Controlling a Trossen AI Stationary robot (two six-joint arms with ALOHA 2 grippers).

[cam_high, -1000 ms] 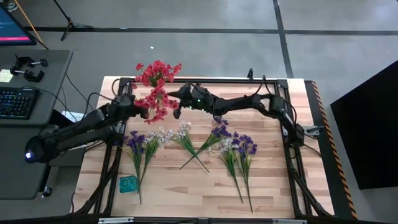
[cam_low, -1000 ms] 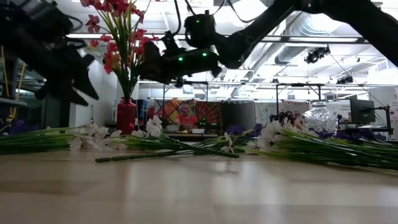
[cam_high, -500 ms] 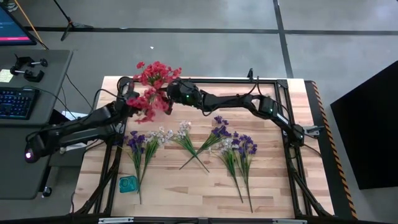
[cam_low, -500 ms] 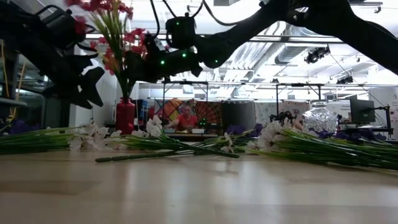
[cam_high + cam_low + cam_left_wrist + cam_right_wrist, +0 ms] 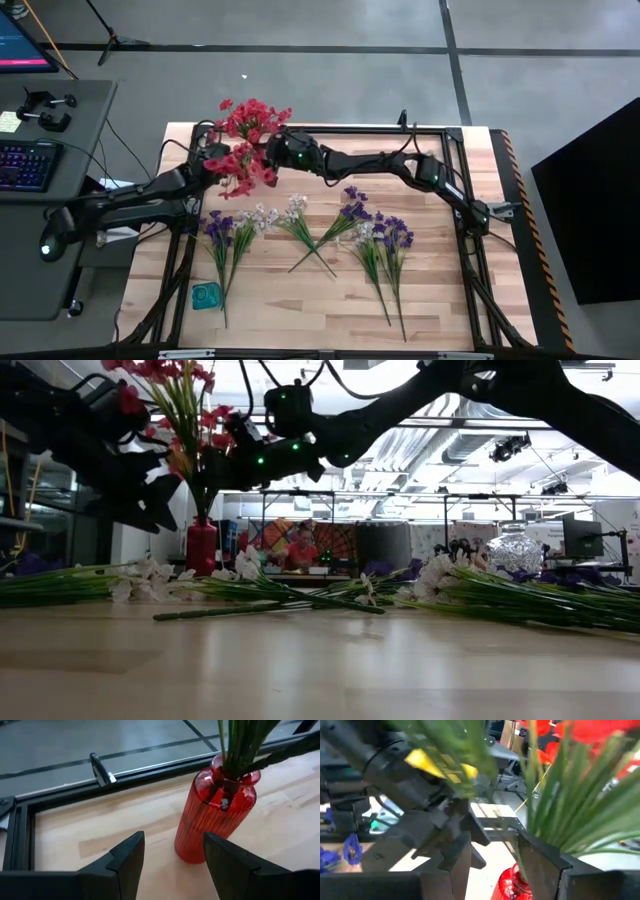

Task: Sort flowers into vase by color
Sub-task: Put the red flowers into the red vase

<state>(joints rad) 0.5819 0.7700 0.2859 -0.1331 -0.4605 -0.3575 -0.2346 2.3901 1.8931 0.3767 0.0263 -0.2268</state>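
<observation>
A: Where do the red flowers stand?

B: In the red vase at the far left of the desk. Their green stems pack the neck and the blossoms spread above it, as the low view also shows.

A: And the left hand?

B: It hangs just beside the vase, on its left and near side. Its fingers are spread apart with nothing between them; the wrist view looks past them at the vase body and the black frame rail beyond.

A: The right hand?

B: It reaches across from the right to the bouquet, up among the stems above the vase. Its fingers are apart, and green stems cross in front of them. I cannot tell whether they touch a stem.

A: What lies on the desk?

B: A purple-and-white bunch at the left, a white sprig crossed with a purple one in the middle, and a purple-and-white bunch at the right, all flat with stems pointing to the near edge. A small teal object sits near the left bunch's stems.

A: Anything behind?

B: A person sits in the room beyond.
</observation>
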